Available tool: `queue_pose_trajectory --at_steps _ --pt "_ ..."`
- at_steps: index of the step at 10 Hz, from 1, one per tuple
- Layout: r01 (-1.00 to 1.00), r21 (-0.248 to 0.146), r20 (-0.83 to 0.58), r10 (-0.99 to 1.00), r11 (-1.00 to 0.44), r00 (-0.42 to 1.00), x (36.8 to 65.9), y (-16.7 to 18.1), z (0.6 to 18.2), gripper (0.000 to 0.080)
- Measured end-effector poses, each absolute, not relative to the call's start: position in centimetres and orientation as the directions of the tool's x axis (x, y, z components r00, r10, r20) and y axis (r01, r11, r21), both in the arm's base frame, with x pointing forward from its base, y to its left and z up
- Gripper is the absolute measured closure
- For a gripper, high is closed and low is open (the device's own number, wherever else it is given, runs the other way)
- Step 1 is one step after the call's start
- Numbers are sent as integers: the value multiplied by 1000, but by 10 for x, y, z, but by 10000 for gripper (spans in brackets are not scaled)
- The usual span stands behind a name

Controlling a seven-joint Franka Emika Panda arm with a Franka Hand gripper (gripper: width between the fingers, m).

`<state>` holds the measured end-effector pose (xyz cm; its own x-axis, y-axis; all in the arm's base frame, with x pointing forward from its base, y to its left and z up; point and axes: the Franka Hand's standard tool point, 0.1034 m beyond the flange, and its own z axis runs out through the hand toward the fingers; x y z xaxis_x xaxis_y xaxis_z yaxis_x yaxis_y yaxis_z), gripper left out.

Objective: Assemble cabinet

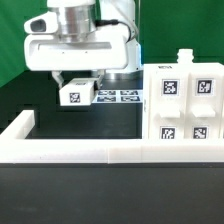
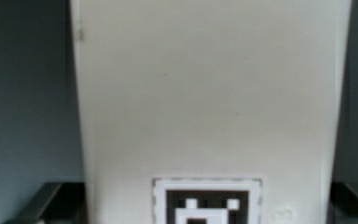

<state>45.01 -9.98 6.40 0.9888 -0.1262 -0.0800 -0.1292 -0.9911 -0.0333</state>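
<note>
The cabinet body [image 1: 182, 105], a white boxy block with several square black-and-white tags, stands at the exterior view's right against the low white rim. My gripper [image 1: 78, 93] hangs above the table at the exterior view's left and is shut on a white tagged cabinet panel [image 1: 78, 95], held clear of the table. In the wrist view the same panel [image 2: 208, 100] fills the middle of the picture, with a tag [image 2: 206, 205] near the jaws, and dark fingers [image 2: 51, 200] stand against both of its sides.
The marker board [image 1: 118, 96] lies flat on the black table behind the gripper. The low white rim [image 1: 70, 150] runs along the front and turns back at the exterior view's left. A green backdrop stands behind.
</note>
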Motion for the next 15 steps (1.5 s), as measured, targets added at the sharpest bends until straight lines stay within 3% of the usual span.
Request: queue_pose_trajectory --at_steps 5,6,12,15 --pt "-166 -76 -94 -158 -983 983 479 -52 122 239" --pt "-158 -80 -92 -151 -984 984 486 -48 128 239" --pt "-134 -82 -104 -126 -988 987 489 -45 129 239" --pt "-90 -77 -100 -82 -993 992 524 -12 166 239"
